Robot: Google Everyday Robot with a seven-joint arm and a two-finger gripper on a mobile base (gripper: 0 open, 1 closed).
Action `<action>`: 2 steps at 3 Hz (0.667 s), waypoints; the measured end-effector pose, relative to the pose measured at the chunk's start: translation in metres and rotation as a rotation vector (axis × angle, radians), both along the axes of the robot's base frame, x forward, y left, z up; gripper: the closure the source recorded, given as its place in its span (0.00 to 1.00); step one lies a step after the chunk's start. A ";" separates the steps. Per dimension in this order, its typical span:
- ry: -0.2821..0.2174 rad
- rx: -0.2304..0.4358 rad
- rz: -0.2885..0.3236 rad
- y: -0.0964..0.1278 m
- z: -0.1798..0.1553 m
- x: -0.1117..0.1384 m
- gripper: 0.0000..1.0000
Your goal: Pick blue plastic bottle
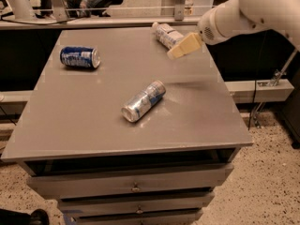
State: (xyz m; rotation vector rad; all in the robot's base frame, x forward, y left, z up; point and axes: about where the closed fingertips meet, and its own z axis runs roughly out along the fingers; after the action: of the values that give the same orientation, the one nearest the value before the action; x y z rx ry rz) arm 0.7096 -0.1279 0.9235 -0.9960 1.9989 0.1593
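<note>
Camera view puts my cream-coloured gripper (184,46) over the far right part of the grey metal table (93,121); I cannot tell whether it is open or closed. The blue plastic bottle (165,33), small and clear with a white and pale-blue label, lies on its side just beyond and left of the gripper. Its long axis runs diagonally from far-left to near-right, with the near end beside the gripper's tip.

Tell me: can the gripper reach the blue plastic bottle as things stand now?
Probably yes. The gripper hangs just beside the blue plastic bottle, which lies on its side near the far edge of the table. Nothing stands between them.
</note>
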 end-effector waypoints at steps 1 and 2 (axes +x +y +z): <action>0.007 0.091 -0.087 0.007 -0.016 0.044 0.00; 0.034 0.149 -0.159 0.006 -0.038 0.075 0.00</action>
State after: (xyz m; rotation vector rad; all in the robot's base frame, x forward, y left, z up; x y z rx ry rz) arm 0.7847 -0.1217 0.8859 -0.7414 2.0555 0.2354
